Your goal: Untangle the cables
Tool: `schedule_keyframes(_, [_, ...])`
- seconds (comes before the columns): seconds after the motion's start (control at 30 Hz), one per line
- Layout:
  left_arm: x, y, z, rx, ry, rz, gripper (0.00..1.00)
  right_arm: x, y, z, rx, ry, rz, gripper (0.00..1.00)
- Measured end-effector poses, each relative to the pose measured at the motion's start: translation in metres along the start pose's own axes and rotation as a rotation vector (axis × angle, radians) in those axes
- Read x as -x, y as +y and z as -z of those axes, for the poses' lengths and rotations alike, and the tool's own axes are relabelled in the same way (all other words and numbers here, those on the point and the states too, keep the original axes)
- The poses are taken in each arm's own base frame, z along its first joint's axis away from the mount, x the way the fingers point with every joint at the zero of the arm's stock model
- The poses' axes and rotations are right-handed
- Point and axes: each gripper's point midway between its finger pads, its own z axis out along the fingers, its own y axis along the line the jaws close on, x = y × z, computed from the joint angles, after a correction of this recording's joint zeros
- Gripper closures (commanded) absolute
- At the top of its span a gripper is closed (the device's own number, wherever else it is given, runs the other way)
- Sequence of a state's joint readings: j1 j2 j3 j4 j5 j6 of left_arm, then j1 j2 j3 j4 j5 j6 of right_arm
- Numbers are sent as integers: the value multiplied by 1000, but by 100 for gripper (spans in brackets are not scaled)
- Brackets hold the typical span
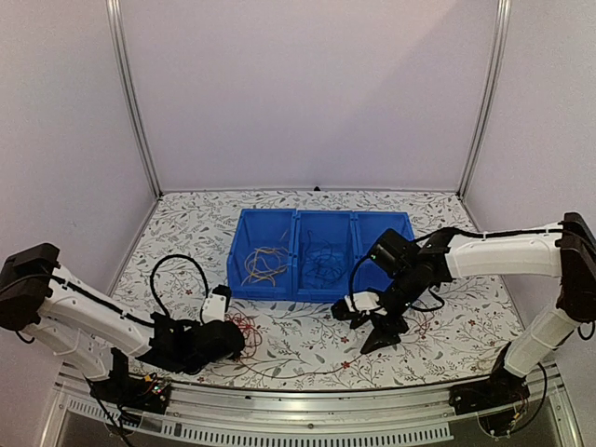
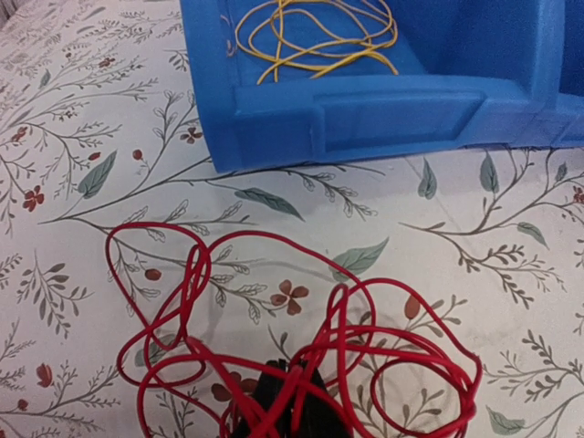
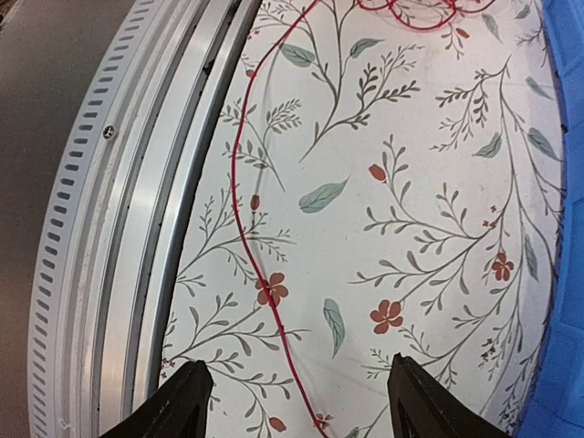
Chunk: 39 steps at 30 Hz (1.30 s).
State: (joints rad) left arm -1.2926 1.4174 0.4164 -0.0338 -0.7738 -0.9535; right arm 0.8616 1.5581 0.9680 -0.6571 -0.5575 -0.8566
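A loopy tangle of red cables (image 2: 301,351) lies on the flowered tablecloth in front of the blue bin (image 2: 383,114). My left gripper (image 2: 287,401) is shut at the tangle's near side, with red strands bunched at its tips; in the top view it (image 1: 233,337) sits beside the red tangle (image 1: 246,326). One long red strand (image 3: 251,246) runs from the tangle along the table's front and passes between the fingers (image 3: 178,406) of my right gripper (image 3: 301,406), which hangs open above it. Yellow cables (image 1: 265,265) lie in the bin's left compartment, dark cables (image 1: 324,264) in the middle one.
The blue bin (image 1: 321,296) has three compartments and stands mid-table behind both grippers. A slotted metal rail (image 3: 137,228) runs along the table's front edge, close to the red strand. White walls and metal posts enclose the back and sides.
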Motion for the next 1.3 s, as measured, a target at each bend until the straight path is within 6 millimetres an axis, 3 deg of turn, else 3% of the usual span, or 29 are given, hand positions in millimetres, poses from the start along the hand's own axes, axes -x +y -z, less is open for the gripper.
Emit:
schedule_keyframes(0.13, [0,0,0,-3,-1,11,100,-7,11,-20,54,35,5,24])
schedule_keyframes(0.37, [1,-3,0,-17,-7,50,100,26,38,-49,155,-4,82,24])
schedule_keyframes(0.57, [-1,-1,0,-17,-4,69,100,36,35,-75,208,-23,62,30])
schedule_keyframes(0.7, [-2,1,1,-18,-5,83,100,37,31,-88,220,-19,27,45])
schedule_keyframes(0.9, [-1,1,1,-18,-6,88,100,49,26,-97,217,-34,-11,53])
schedule_keyframes(1.1, [-3,2,-1,-11,-4,91,100,58,19,-103,215,-38,-46,53])
schedule_keyframes(1.17, [-4,2,-1,-10,-4,92,100,55,19,-108,225,-27,-62,62])
schedule_keyframes(1.3, [-3,2,-1,-10,-5,99,100,50,23,-112,250,-6,-87,98])
